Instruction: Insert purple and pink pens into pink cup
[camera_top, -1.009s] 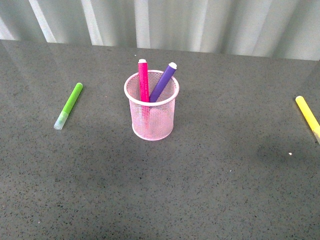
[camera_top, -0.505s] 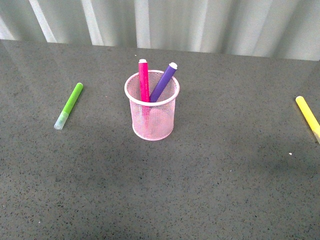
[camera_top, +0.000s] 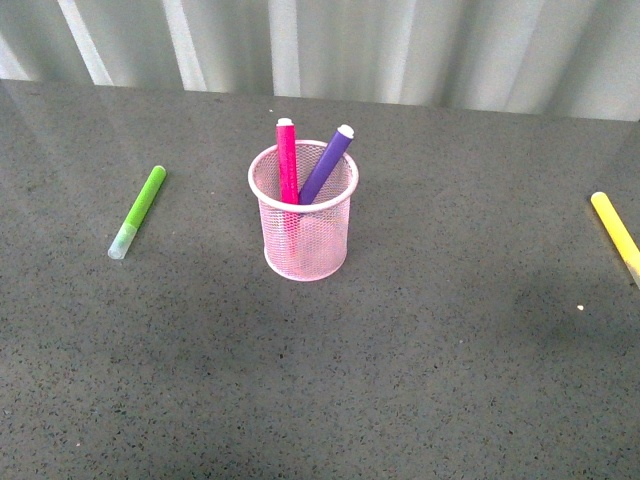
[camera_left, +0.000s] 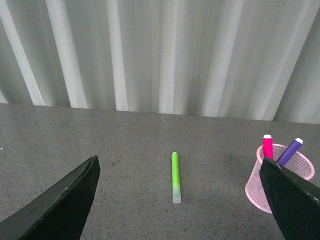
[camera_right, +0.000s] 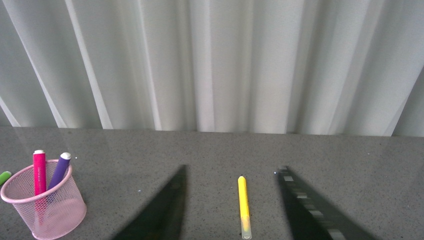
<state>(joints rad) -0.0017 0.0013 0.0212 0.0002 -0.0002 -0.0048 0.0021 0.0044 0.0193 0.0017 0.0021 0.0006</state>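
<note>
Grey speckled tabletop (camera_top: 400, 380) runs back to a pale pleated curtain (camera_top: 400, 50), and my front camera shows neither arm over it.

From my left wrist camera I see the left gripper (camera_left: 182, 200) with its two dark fingers spread wide and nothing between them; it hangs high and back from the work. Beyond it the lime-green marker (camera_left: 175, 177) lies flat on the table, well to the left of the cup. From my right wrist camera the right gripper (camera_right: 230, 210) is likewise spread apart and empty, with the yellow marker (camera_right: 243, 205) lying on the table beyond the gap between its fingers, far to the right.

Out at the centre stands the pink cup (camera_top: 303, 225), upright. The pink pen (camera_top: 287, 158) stands almost vertical inside it against the left wall, and the purple pen (camera_top: 328, 162) leans to the right beside it, both sticking up past the rim.

Compared with a second ago, nothing on the table has moved; only a soft shadow on the near right of the surface shifts a little. I read that as the right gripper opening, and I judge the task complete.
</note>
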